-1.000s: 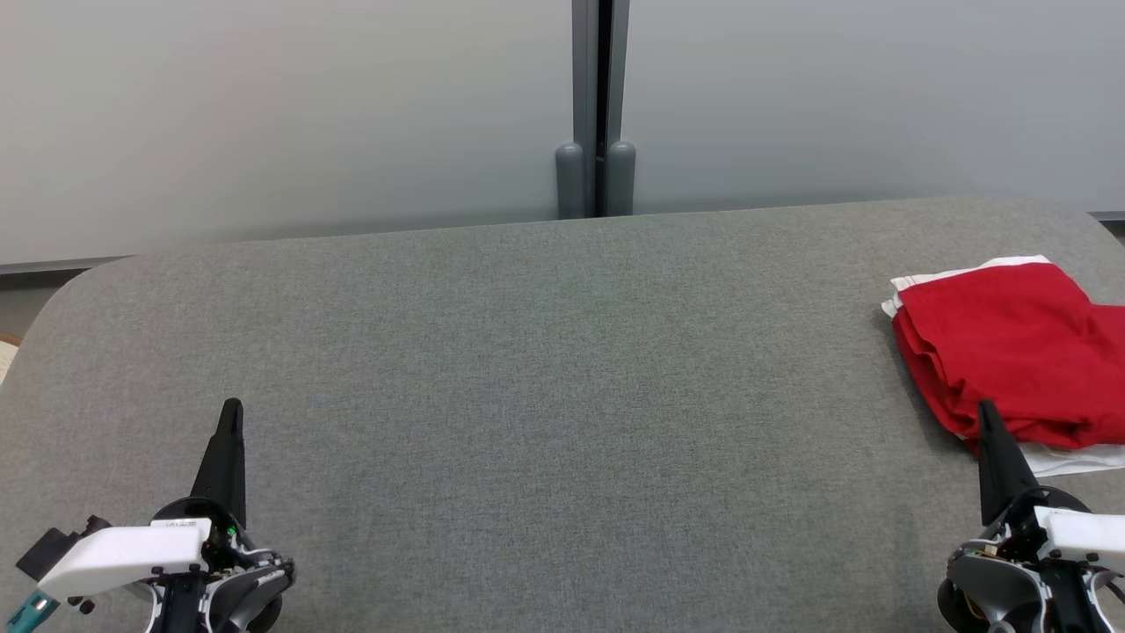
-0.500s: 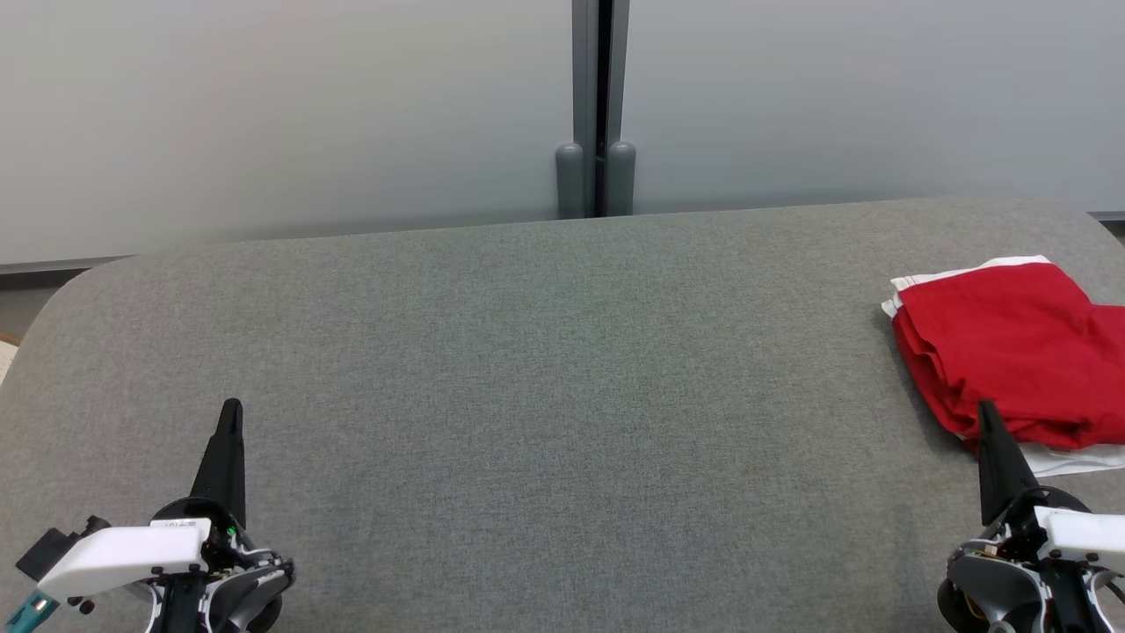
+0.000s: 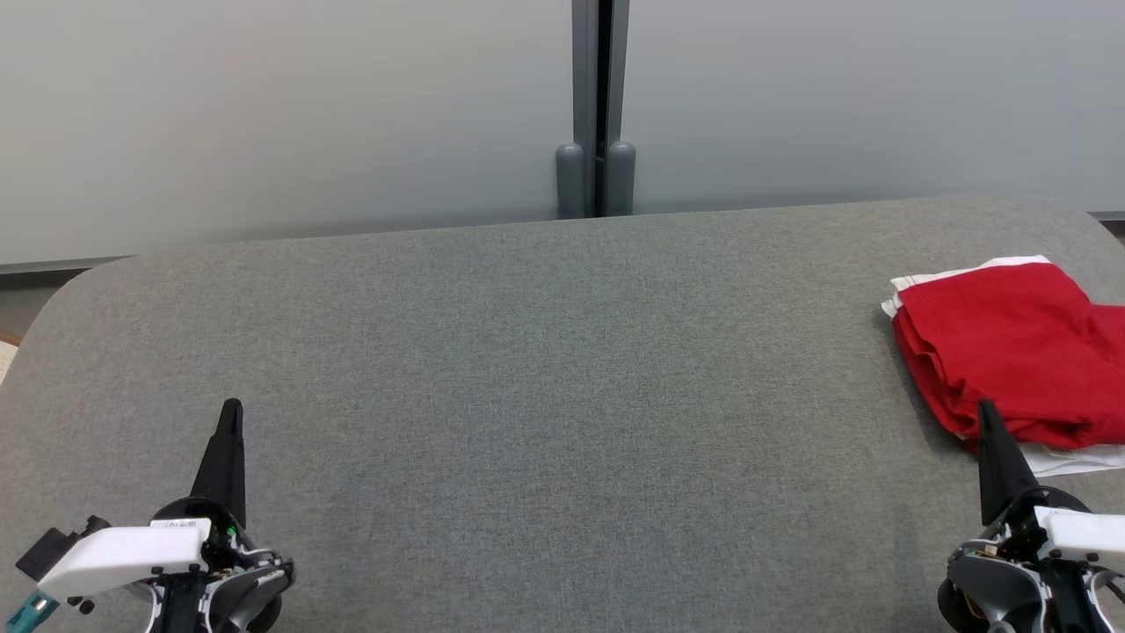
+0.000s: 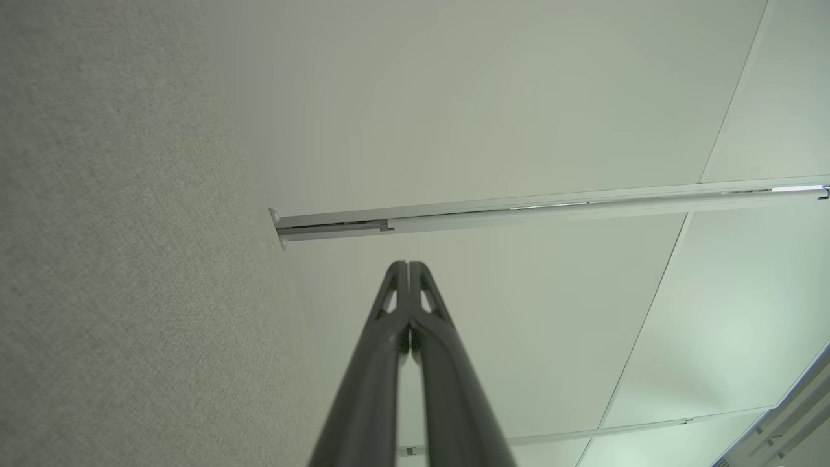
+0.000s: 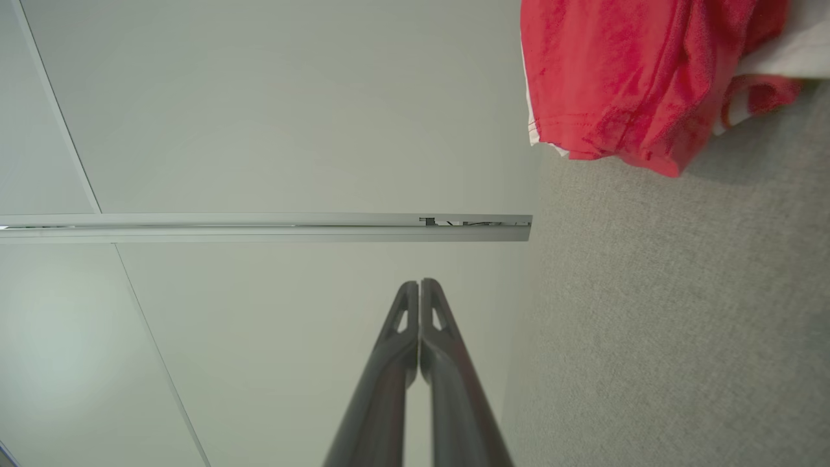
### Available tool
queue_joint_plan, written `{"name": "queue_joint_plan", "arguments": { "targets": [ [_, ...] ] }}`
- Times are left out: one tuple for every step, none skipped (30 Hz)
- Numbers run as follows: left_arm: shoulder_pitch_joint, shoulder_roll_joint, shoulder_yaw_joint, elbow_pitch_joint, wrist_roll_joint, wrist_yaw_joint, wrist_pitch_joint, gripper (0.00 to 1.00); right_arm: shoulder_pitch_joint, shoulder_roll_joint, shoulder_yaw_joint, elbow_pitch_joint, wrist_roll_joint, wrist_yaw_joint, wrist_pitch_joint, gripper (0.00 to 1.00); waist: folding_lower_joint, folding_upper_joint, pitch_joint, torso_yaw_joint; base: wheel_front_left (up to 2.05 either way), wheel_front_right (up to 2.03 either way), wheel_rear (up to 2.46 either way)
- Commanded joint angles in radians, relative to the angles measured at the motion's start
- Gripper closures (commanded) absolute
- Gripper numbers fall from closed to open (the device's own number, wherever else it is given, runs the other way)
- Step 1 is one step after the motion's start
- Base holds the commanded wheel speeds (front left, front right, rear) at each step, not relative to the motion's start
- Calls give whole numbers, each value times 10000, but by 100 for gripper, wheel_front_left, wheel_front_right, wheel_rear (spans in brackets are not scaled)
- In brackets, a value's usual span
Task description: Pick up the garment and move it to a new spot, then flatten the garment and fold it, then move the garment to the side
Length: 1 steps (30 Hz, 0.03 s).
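The garment (image 3: 1011,352) is red with white edging and lies folded at the far right of the grey padded table (image 3: 545,369); its right part runs off the head view. It also fills the top right of the right wrist view as the garment (image 5: 622,78). My right gripper (image 3: 986,413) is shut and empty, its tip just in front of the garment's near edge; in its wrist view the right gripper (image 5: 420,285) has both fingers pressed together. My left gripper (image 3: 231,411) rests shut and empty at the lower left, and the left gripper (image 4: 408,267) shows its fingers closed.
A pale grey partition wall (image 3: 290,114) stands behind the table, with a dark vertical post (image 3: 598,105) at its middle. The table's rounded far corners curve away at left and right. A strip of floor (image 3: 9,308) shows past the left edge.
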Motion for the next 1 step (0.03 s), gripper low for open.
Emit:
{"name": "queue_joint_plan", "arguments": {
  "targets": [
    [-132, 25, 41, -6, 52, -28, 12, 100, -91, -49, -4, -29, 50, 0, 26, 100, 0, 0, 0, 0, 0, 0, 0]
  ]
}}
